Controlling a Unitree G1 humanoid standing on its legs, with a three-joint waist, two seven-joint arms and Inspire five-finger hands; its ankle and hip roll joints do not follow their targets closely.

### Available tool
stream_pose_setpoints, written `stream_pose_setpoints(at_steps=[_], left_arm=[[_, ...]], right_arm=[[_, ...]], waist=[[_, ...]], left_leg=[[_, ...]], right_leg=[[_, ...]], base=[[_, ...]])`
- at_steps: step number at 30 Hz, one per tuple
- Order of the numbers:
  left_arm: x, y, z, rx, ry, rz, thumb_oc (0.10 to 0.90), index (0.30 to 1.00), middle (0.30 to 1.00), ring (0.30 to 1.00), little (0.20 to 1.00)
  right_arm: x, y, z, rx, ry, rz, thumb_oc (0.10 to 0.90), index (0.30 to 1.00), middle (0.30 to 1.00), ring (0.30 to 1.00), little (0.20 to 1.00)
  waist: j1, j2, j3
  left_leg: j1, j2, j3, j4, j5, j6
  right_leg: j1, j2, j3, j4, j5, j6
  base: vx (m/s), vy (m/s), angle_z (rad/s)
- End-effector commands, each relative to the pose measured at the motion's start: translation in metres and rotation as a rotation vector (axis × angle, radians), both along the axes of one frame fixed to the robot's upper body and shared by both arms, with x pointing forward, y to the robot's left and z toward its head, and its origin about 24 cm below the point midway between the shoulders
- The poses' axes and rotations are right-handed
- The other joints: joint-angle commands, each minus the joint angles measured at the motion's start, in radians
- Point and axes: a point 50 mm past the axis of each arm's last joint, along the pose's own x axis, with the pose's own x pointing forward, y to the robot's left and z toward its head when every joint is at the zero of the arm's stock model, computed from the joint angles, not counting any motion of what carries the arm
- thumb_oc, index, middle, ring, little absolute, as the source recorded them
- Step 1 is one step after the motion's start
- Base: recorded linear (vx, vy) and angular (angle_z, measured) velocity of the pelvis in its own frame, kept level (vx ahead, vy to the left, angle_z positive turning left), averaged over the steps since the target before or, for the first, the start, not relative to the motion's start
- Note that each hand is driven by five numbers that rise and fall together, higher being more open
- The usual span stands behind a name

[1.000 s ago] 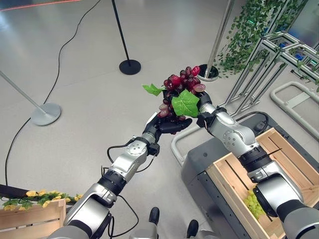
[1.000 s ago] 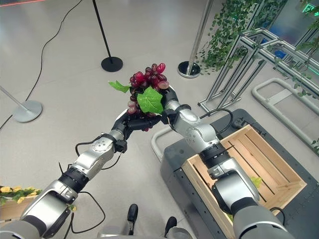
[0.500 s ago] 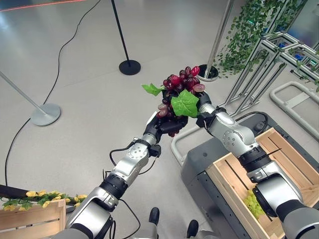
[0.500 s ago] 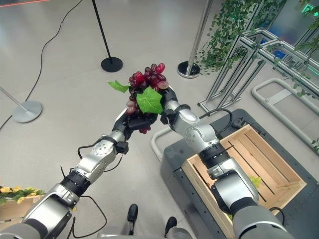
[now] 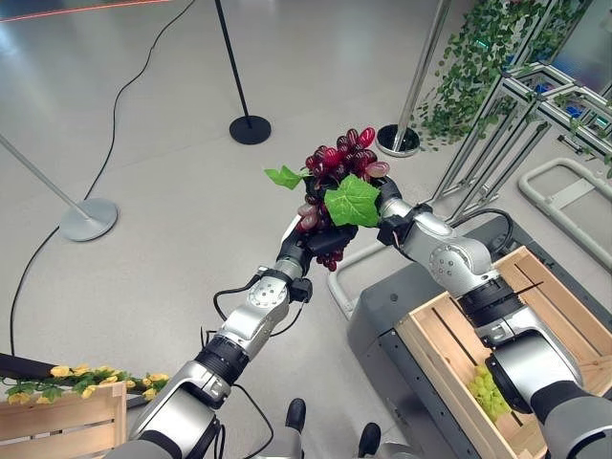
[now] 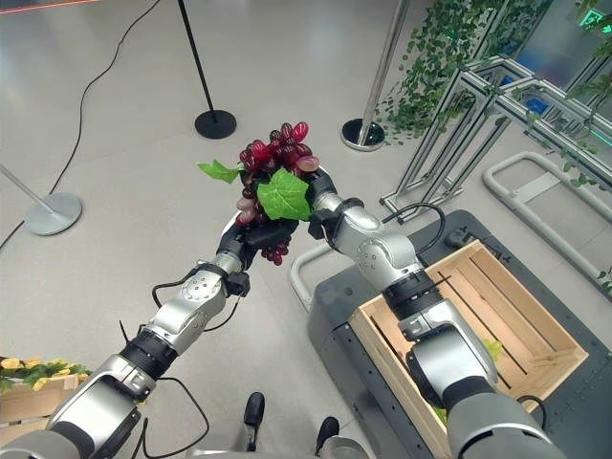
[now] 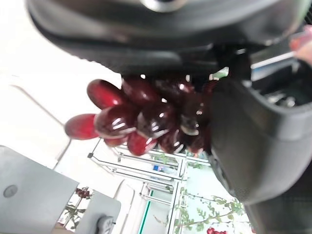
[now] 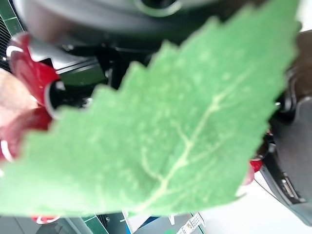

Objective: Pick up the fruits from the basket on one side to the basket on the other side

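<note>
We see a glossy dark-red plastic grape bunch [image 5: 337,164] with two green fabric leaves [image 5: 352,201] held aloft above the floor, the left robot hand [image 5: 323,239] grasping it from beneath; the right robot hand [image 5: 390,207] grips it too.

Grapes [image 5: 337,172] between hands — crate [image 5: 535,316] right

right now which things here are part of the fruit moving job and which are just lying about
Job:
red grape bunch, held up between both hands
left hand
right hand
wooden crate on the right
wooden crate on the left
green grapes

Lying about:
stanchion posts
hanging ivy
metal racks
</note>
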Motion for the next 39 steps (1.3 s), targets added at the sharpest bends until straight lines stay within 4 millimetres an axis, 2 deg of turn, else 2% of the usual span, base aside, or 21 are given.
stream_pose_setpoints(at_steps=[1,12,18,28,30,35,39], left_arm=[[0.010,0.020,0.040,-0.171,-0.228,0.152,0.400,0.300,0.300,0.300,0.300],[0.012,0.024,0.042,-0.145,-0.236,0.164,0.400,0.300,0.300,0.300,0.300],[0.012,0.028,0.044,-0.139,-0.244,0.170,0.400,0.300,0.300,0.300,0.300],[0.013,0.031,0.047,-0.130,-0.256,0.160,0.400,0.300,0.300,0.300,0.300],[0.012,0.032,0.046,-0.131,-0.255,0.159,0.400,0.300,0.300,0.300,0.300],[0.010,0.038,0.045,-0.125,-0.258,0.167,0.400,0.300,0.300,0.300,0.300],[0.011,0.042,0.047,-0.119,-0.267,0.181,0.400,0.300,0.300,0.300,0.300]], right_arm=[[-0.002,0.003,-0.015,-0.092,-0.009,0.101,0.800,0.900,0.900,0.900,0.900],[0.009,-0.020,-0.006,-0.496,-0.171,0.045,0.800,0.900,0.900,0.900,0.900],[0.014,-0.036,-0.001,-0.703,-0.205,0.047,0.800,0.900,0.900,0.900,0.900],[0.014,-0.042,0.006,-0.717,-0.205,0.117,0.800,0.900,0.900,0.900,0.900],[0.011,-0.039,0.004,-0.733,-0.206,0.198,0.800,0.900,0.900,0.900,0.900],[0.006,-0.046,0.000,-0.909,-0.230,0.305,0.800,0.900,0.900,0.900,0.900],[0.010,-0.061,0.008,-1.052,-0.262,0.245,0.800,0.900,0.900,0.900,0.900]], waist=[[0.013,-0.031,-0.245],[0.014,-0.037,-0.244],[0.016,-0.043,-0.240],[0.023,-0.052,-0.232],[0.026,-0.054,-0.230],[0.026,-0.063,-0.228],[0.022,-0.072,-0.229]], left_leg=[[0.021,0.013,0.024,-0.003,-0.054,-0.045],[0.020,0.011,0.025,-0.003,-0.049,-0.046],[0.021,0.012,0.025,-0.003,-0.047,-0.047],[0.023,0.013,0.020,-0.003,-0.046,-0.048],[0.021,0.014,0.019,-0.003,-0.045,-0.049],[0.020,0.015,0.018,-0.003,-0.045,-0.049],[0.019,0.016,0.024,-0.003,-0.044,-0.050]], right_leg=[[-0.028,-0.014,0.030,0.001,0.058,-0.024],[-0.027,-0.015,0.033,0.001,0.063,-0.022],[-0.025,-0.016,0.030,0.001,0.065,-0.019],[-0.020,-0.016,0.027,0.001,0.066,-0.018],[-0.020,-0.016,0.024,0.001,0.068,-0.017],[-0.019,-0.017,0.021,0.001,0.067,-0.016],[-0.021,-0.016,0.023,0.001,0.070,-0.014]], base=[[0.00,0.000,0.00],[0.00,0.000,0.00],[0.00,0.000,0.00],[0.00,0.000,0.00],[0.00,0.000,0.00],[0.00,0.000,0.00],[0.00,0.000,0.00]])
